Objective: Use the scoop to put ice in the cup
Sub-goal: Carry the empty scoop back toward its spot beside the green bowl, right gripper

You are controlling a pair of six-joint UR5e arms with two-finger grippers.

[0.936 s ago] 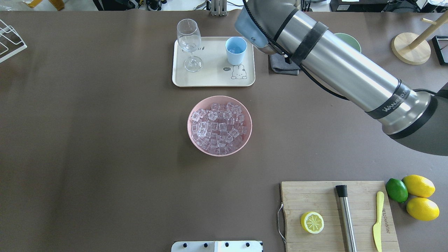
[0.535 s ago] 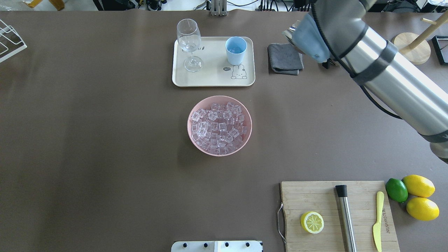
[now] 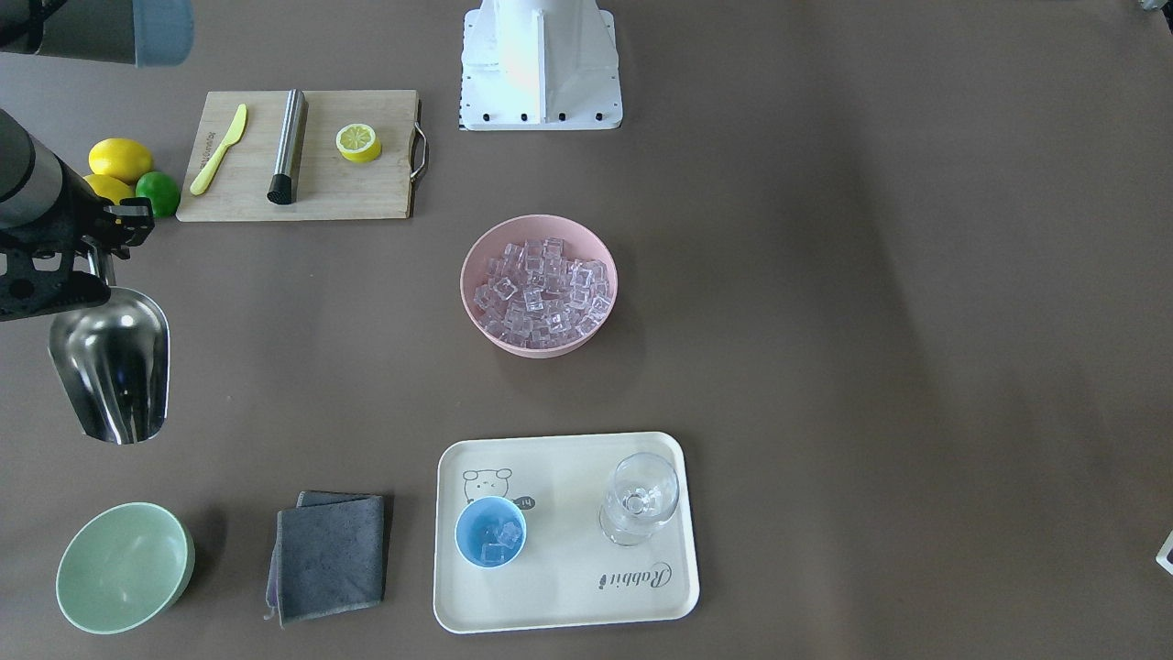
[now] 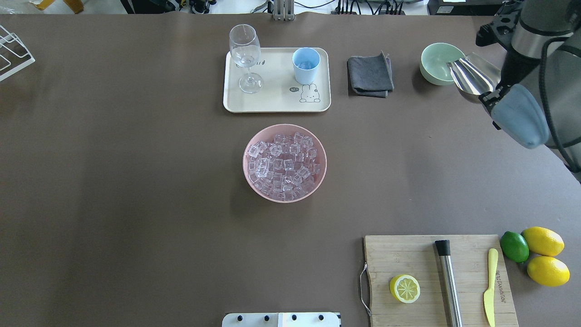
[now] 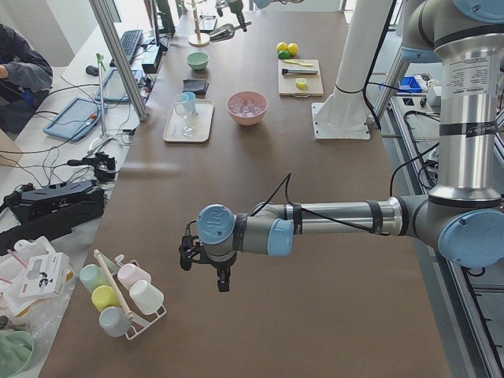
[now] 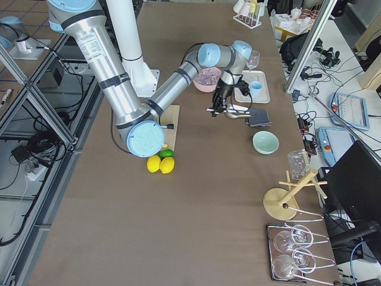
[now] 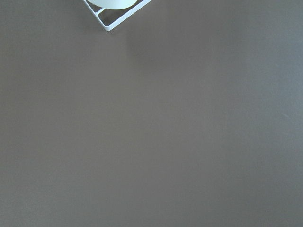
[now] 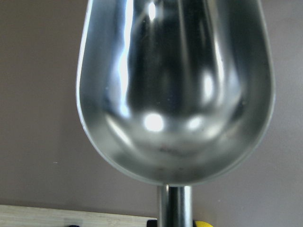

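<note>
Steel of the scoop [image 3: 115,367] shines mirror-bright, and its deep rounded trough is empty. It hangs above the table [image 3: 825,275] with its open end toward the pale green bowl [image 3: 124,568]. The right gripper [image 3: 87,273] is clamped on the short handle, with the wrist hiding most of it. Clear ice [image 3: 541,286] fills the pink bowl [image 3: 541,348], and a few cubes lie in the light-blue cup [image 3: 490,532] on the tray [image 3: 568,596]. The left gripper [image 5: 221,274] shows only small, from the side; whether it is apart or together cannot be told.
</note>
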